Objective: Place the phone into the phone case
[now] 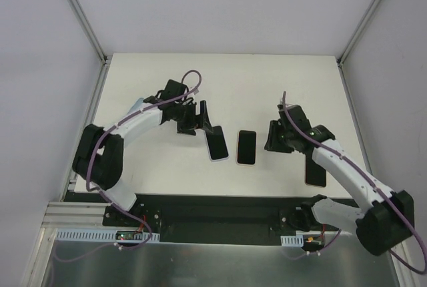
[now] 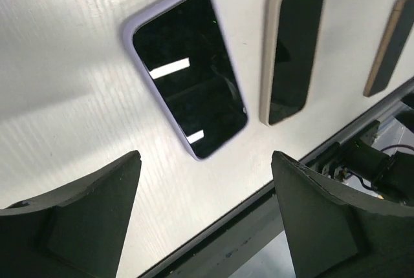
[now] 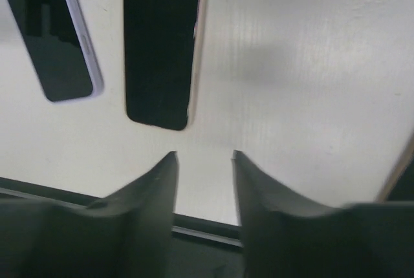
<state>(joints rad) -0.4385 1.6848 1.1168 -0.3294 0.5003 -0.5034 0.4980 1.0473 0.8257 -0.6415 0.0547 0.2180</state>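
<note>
Fingers (image 2: 84,220) of the left gripper (image 1: 200,123) stand wide apart and empty, with nothing pinched between them. Right ahead of them lies the phone (image 2: 187,74), dark screen up, flat on the table (image 2: 58,45). And look at that lavender rim all round it: it appears to be the phone's own frame, not the phone case (image 2: 127,31), so my read is the seating is still to be done. Its long axis runs slantwise, far end toward the left gripper, near end swung toward the robot's right. The left arm is plainly the nearer one; in the top view its fingertips hang just by the phone's far end. Just beside the phone, a second handset (image 1: 246,147) in a pale beige rim lies between it and the right gripper (image 1: 273,137). That gripper's fingers (image 3: 145,194) are parted too, by a narrower gap, and grip nothing. A third dark slab (image 1: 315,170) with a tan edge sits well out to the right, partly under the right arm.
</note>
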